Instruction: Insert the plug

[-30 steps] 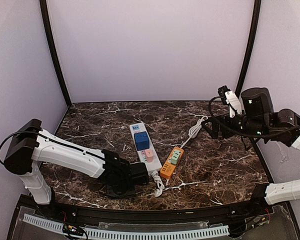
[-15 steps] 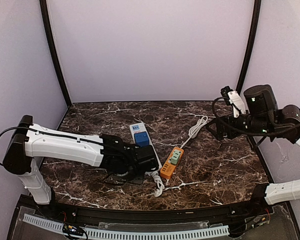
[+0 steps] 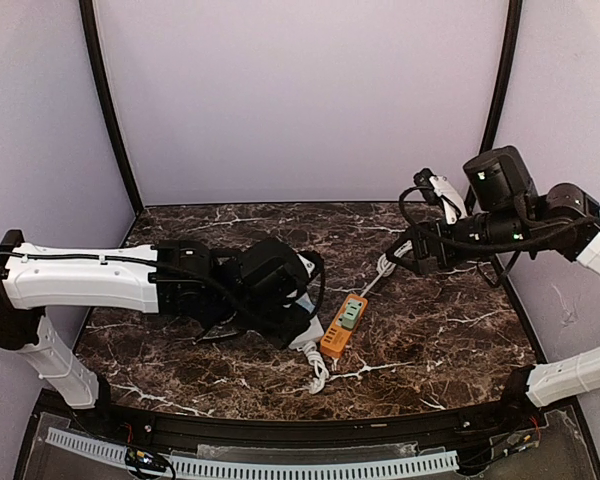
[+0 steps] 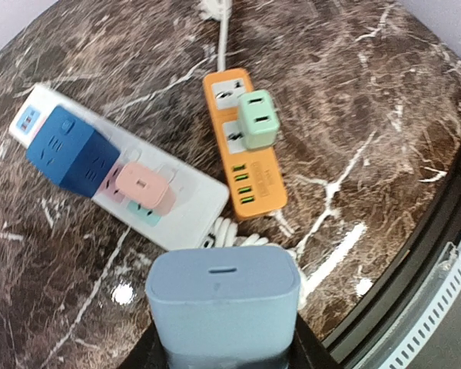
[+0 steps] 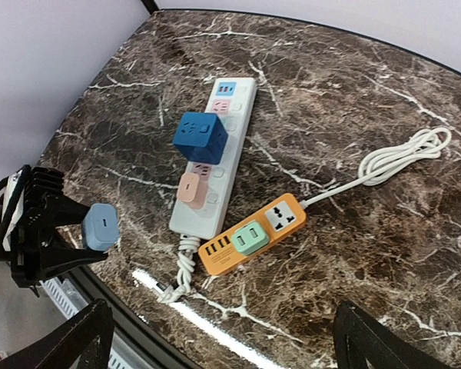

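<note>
Seen from above, the left hand (image 3: 292, 308) is held well above the marbled worktop (image 3: 450, 330), just left of the orange power strip (image 3: 342, 326). The right hand (image 3: 408, 252) is hanging above the coiled white cord (image 3: 388, 262), well apart from the left hand. In the left wrist view, the left hand is gripping a grey-blue plug (image 4: 223, 296) by its sides and holding it in the air over the near end of the white power strip (image 4: 190, 201). That strip is carrying a blue cube adapter (image 4: 69, 150) and a pink plug (image 4: 144, 187), and a green plug (image 4: 257, 119) is sitting in the orange power strip. In the right wrist view, the right hand's fingers (image 5: 69, 342) are standing wide apart with nothing between them.
</note>
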Action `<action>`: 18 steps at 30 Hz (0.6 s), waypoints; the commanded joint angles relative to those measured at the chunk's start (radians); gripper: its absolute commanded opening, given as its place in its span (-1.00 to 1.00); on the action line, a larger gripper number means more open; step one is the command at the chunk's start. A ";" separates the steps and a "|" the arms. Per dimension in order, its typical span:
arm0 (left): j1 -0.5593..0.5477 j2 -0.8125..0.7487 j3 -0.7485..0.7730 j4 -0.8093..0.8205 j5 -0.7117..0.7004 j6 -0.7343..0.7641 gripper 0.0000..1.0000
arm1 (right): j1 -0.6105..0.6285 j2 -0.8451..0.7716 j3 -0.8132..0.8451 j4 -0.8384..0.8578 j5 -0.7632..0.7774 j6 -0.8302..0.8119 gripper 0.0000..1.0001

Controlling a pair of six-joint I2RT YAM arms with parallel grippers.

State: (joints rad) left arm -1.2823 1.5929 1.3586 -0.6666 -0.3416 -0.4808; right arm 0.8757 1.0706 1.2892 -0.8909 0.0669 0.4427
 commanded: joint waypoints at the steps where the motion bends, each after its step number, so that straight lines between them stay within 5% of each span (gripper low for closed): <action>1: -0.005 -0.073 -0.020 0.214 0.091 0.295 -0.98 | -0.007 0.020 0.062 -0.009 -0.189 0.024 0.97; 8: -0.005 -0.096 -0.007 0.303 0.146 0.534 -0.98 | -0.008 0.030 0.047 0.002 -0.372 0.100 0.97; 18: -0.004 -0.037 0.094 0.298 0.220 0.669 -0.98 | -0.010 0.051 0.028 0.014 -0.543 0.270 0.88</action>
State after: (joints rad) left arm -1.2831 1.5398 1.3964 -0.3901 -0.1604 0.1047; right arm 0.8742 1.1053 1.3293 -0.8909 -0.3992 0.6125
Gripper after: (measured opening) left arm 0.405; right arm 0.953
